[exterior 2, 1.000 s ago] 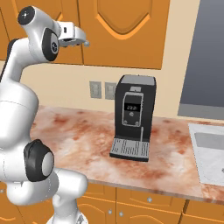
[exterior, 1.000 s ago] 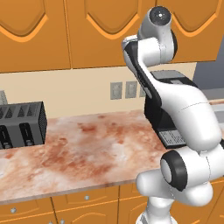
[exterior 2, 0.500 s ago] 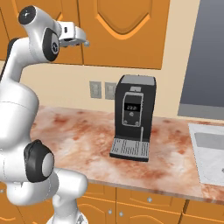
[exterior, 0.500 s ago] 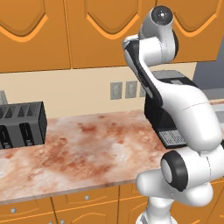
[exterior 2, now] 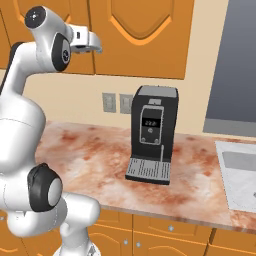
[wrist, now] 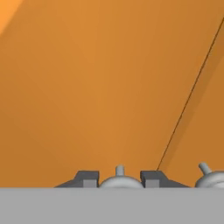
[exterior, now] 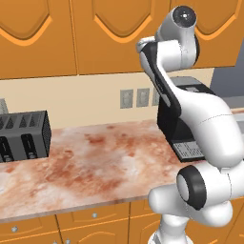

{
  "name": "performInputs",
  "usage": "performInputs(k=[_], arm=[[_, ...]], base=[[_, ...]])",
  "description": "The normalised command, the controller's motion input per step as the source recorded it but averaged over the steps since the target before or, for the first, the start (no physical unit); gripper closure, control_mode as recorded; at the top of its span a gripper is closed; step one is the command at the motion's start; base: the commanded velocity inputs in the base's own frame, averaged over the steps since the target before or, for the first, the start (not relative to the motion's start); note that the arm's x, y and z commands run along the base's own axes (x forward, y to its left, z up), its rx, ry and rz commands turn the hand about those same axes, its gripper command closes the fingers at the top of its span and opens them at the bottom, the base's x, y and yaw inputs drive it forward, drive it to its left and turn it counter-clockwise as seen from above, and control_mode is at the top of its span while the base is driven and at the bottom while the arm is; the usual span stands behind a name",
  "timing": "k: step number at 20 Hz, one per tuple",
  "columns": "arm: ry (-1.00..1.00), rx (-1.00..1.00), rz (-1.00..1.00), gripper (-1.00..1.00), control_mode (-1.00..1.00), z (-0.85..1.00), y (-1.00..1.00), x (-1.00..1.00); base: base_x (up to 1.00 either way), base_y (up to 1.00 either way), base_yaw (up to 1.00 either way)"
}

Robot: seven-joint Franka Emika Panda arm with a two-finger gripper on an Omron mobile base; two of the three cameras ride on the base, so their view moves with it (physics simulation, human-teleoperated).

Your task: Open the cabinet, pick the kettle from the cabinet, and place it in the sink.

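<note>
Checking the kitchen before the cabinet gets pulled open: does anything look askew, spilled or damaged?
Nothing stands out. The cabinet doors are shut and level, the coffee machine and toaster stand upright on the counter, and no spill shows. The gripper is closed on a cabinet knob.

A reddish-brown mottled marble counter runs below a cream wall with grey outlet plates. A black slotted toaster and a black boxy coffee machine stand on it. Orange-brown base cupboards with small silver knobs sit underneath.
</note>
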Motion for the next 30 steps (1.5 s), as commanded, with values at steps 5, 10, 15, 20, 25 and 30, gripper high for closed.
performInputs(k=[5,10,15,20,25,30], arm=[[-0.03,0.01,0.0,1.0,-1.0,0.0,0.22,-0.13],[-0.03,0.0,0.0,1.0,-1.0,0.0,0.24,-0.24],[-0.01,0.0,0.0,1.0,-1.0,0.12,0.19,-0.3],[-0.06,0.0,-0.02,1.0,-1.0,0.1,0.29,-0.37],[-0.04,-0.01,-0.11,1.0,-1.0,0.12,0.32,-0.38],[-0.05,0.0,-0.15,1.0,-1.0,0.14,0.32,-0.39]], base=[[0.0,0.0,0.0],[0.0,0.0,0.0],[0.0,0.0,0.0],[0.0,0.0,0.0],[0.0,0.0,0.0],[0.0,0.0,0.0]])
